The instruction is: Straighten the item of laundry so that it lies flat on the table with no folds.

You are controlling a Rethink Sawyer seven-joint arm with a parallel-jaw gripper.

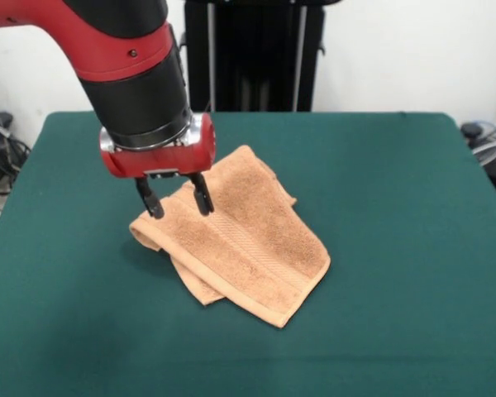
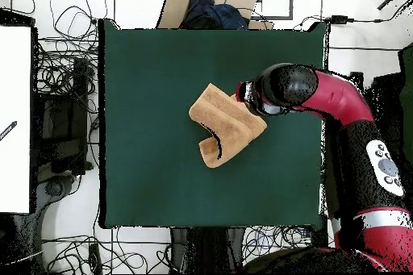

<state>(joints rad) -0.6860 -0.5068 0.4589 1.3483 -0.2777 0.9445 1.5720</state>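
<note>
Green felt of the table (image 1: 397, 331) is seen up front, bare. Further back, near the middle, the peach towel (image 1: 248, 240) is found lying folded over on itself, one corner pointing at the camera. Above its left edge the gripper (image 1: 175, 198) is held, fingers (image 1: 203, 198) spread apart, nothing pinched between them, tips clear of the cloth.

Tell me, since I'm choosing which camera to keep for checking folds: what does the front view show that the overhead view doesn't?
Only the front view shows the gripper, its two fingers spread over the towel's raised left corner, and the woven border band. Only the overhead view shows the table's full outline and the arm hiding the gripper. Both show the peach-orange towel folded over itself on the green table.
</note>
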